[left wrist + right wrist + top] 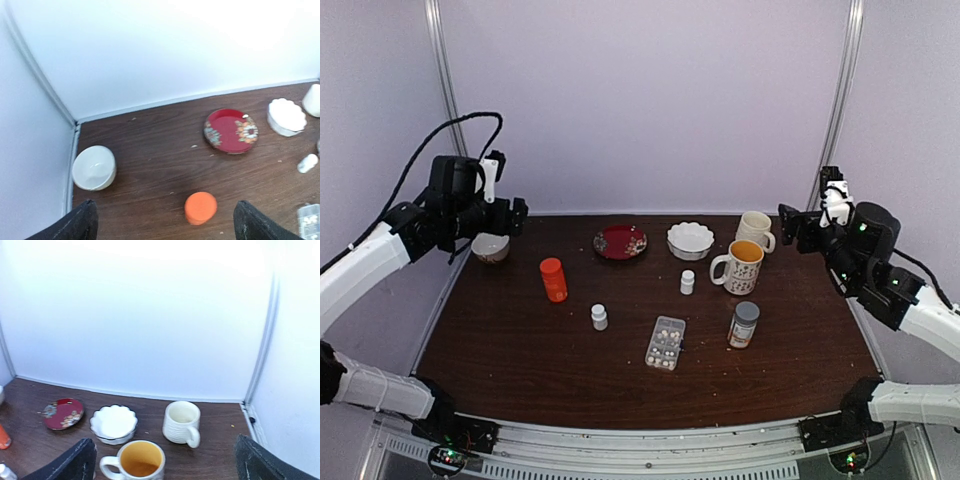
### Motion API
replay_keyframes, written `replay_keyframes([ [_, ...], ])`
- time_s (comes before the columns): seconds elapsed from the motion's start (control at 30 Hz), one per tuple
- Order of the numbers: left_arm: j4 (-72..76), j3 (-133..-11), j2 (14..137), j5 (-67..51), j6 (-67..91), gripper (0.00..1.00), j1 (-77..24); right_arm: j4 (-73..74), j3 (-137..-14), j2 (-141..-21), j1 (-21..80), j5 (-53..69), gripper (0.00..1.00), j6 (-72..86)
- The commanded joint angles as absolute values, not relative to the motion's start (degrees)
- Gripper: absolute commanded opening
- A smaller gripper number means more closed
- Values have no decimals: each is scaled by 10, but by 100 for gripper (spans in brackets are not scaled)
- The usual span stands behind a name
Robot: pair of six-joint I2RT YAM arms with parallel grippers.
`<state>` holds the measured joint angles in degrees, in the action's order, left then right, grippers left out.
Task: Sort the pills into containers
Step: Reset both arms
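The clear pill box (666,343) lies flat in the middle front of the table, with whitish pills (663,354) in its cells; its corner shows at the left wrist view's edge (310,216). My left gripper (517,215) is raised at the far left, open and empty, its fingertips (80,223) wide apart above the table. My right gripper (790,225) is raised at the far right, open and empty, its fingertips (75,460) wide apart above the table.
An orange bottle (553,279), two small white bottles (599,317) (687,282) and a grey-capped jar (744,324) stand round the box. At the back are a white bowl (490,247), red plate (620,242), scalloped dish (690,239) and two mugs (738,266) (754,228).
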<state>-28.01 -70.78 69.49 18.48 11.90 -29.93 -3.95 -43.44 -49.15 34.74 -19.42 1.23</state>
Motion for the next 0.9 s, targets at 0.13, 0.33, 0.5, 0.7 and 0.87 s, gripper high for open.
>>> replay_keyframes([
  [0.13,17,-428,542,211,59,98,-171,-146,-333,-467,177,-163,100,17],
  [0.33,119,-319,513,261,35,98,-152,-303,-201,-470,164,-136,100,-63],
  [0.5,230,-243,562,290,23,97,-140,-497,-127,-577,124,-127,99,-33],
  [0.7,311,-216,601,310,6,98,-112,-561,-136,-671,90,-117,100,-37],
  [0.87,397,-189,648,218,8,98,-62,-676,-129,-785,66,-81,100,-28],
])
